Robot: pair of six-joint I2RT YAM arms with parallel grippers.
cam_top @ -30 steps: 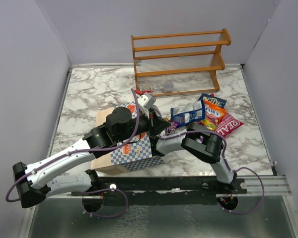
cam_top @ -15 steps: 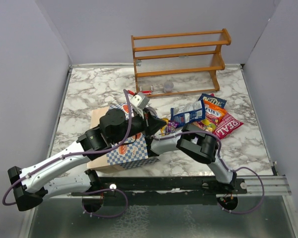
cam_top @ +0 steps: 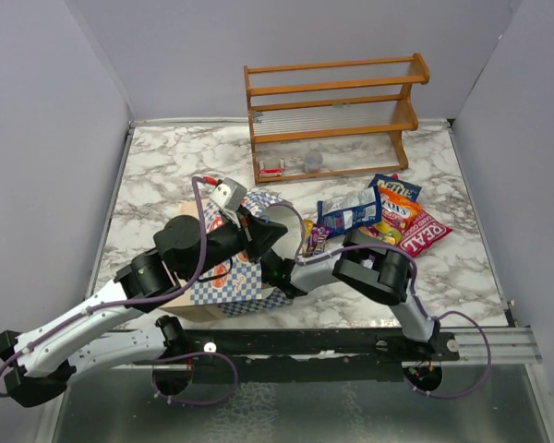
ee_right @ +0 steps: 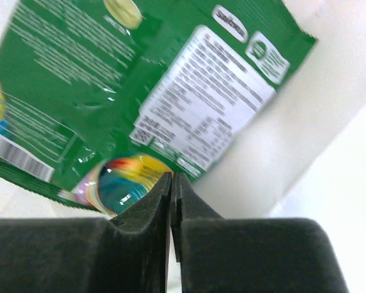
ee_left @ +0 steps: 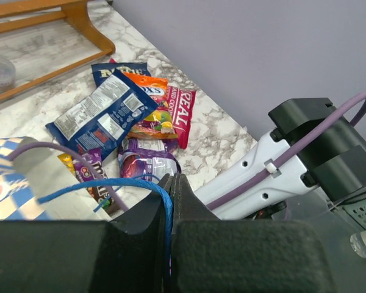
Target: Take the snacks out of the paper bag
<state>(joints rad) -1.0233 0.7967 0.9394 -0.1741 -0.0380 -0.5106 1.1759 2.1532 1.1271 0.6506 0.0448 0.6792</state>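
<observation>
The paper bag [cam_top: 223,281] lies on its side, its mouth facing right. My left gripper [ee_left: 172,178] is shut on the bag's blue cord handle [ee_left: 166,207] and holds the mouth up. My right arm [cam_top: 379,268] reaches into the mouth, so its gripper is hidden in the top view. Inside the bag, my right gripper [ee_right: 171,177] is shut on the lower edge of a green-yellow snack packet [ee_right: 128,79]. Several snacks lie outside the bag on the right: a blue packet [cam_top: 349,212], a dark blue one [cam_top: 397,188], a red one [cam_top: 425,231] and a purple one [ee_left: 147,160].
A wooden rack [cam_top: 332,111] stands at the back, with a small clear cup [cam_top: 312,163] and a small red-and-white item [cam_top: 272,169] at its foot. The bag's pale inner wall [ee_right: 287,116] hems in the right gripper. The marble table [cam_top: 157,166] ends at walls on both sides.
My left arm has drawn back to the left with the handle, widening the bag's mouth. My right gripper has gone deeper into the bag and closed from open onto the green packet.
</observation>
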